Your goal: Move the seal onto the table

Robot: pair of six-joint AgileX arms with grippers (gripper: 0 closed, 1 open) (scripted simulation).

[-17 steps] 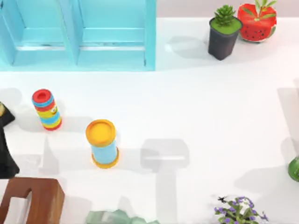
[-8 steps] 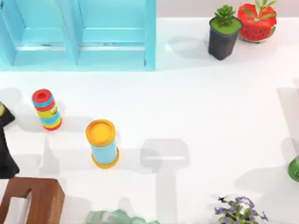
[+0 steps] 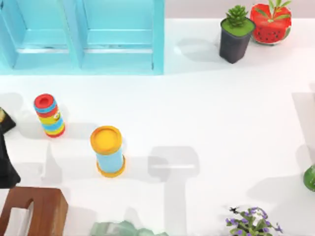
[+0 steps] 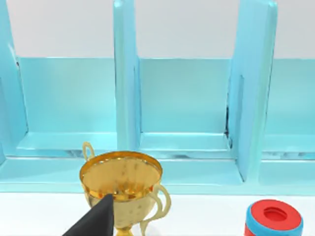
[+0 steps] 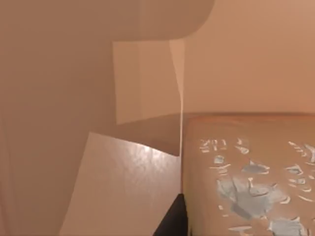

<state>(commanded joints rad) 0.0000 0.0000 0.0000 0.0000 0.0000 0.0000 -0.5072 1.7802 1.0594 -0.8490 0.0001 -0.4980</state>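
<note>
— Where is the seal?
— The seal (image 5: 246,167) looks to be the tan, wood-like block with pale flecks on its face. It sits right against the dark tip of the right gripper (image 5: 174,219), with more tan surfaces behind it.
— Is it gripped?
— I cannot tell how wide that gripper stands.
— And the left gripper (image 4: 93,221)?
— It hangs at the left edge of the table (image 3: 221,113). A gold cup (image 4: 122,179) is just ahead of it, with a blue cabinet (image 4: 187,123) beyond and a ring stack (image 4: 273,219) off to one side. I cannot tell its opening either.

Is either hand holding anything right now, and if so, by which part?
It cannot be told. The right wrist view has a tan block pressed close to the camera, but no grip shows. The left hand's dark tip sits before a gold cup.
</note>
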